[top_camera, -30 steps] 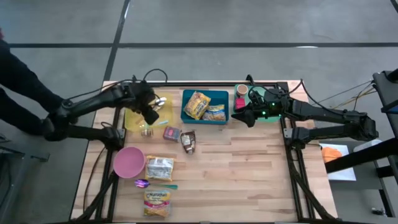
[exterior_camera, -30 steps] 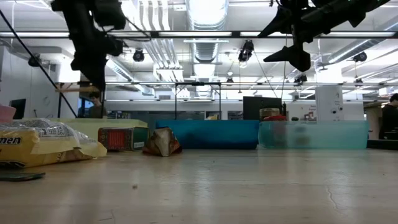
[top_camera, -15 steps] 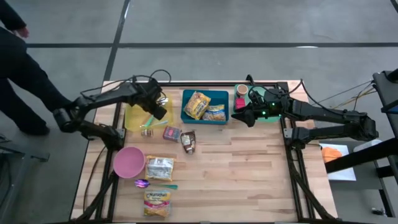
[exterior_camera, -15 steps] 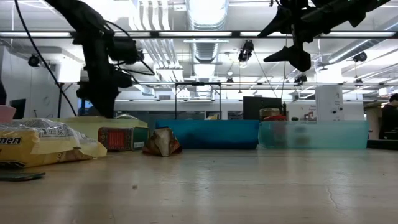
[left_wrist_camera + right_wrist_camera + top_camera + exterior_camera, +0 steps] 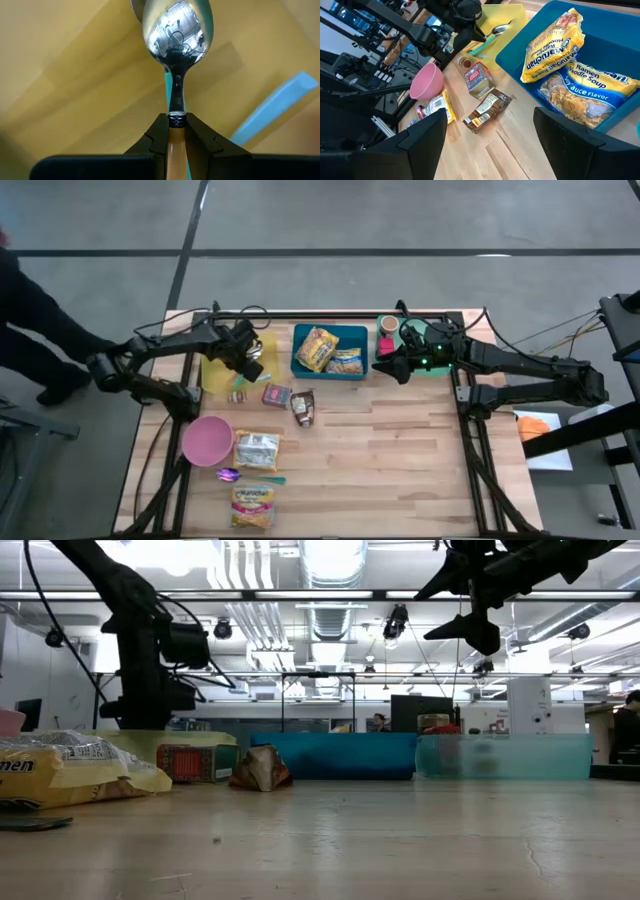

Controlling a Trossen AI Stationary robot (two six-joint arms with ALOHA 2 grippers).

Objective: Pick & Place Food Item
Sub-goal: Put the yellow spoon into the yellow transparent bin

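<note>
Left gripper clamped on the handle of a metal spoon, bowl pointing straight out ahead of the fingertips, above the yellow tray. Right gripper hovered with jaws apart, holding nothing, just beside the blue bin. Ramen packets lay inside that bin.

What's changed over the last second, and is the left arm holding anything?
The left gripper has come down over the yellow tray, shut on the spoon, whose bowl is now at the tray. The right gripper stayed open, hovering beside the blue bin. The packets on the table have not moved.
</note>
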